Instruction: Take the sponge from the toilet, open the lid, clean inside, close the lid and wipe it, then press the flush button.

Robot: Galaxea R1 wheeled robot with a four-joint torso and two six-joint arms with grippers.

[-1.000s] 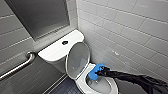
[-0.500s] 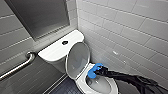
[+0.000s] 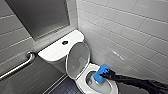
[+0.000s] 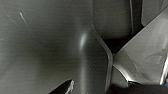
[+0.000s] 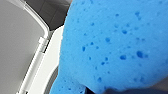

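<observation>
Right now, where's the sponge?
Head view, lower right: the sponge is held by the right gripper inside the toilet bowl, near its right rim, in front of the raised lid.

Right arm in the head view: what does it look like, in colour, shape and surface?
The right arm is a long, slim black limb with a glossy, wrinkled surface, as if a loose cover were drawn over it. It narrows toward the right gripper, which is black as well. No cables, markings or other colours can be made out on it.
</observation>
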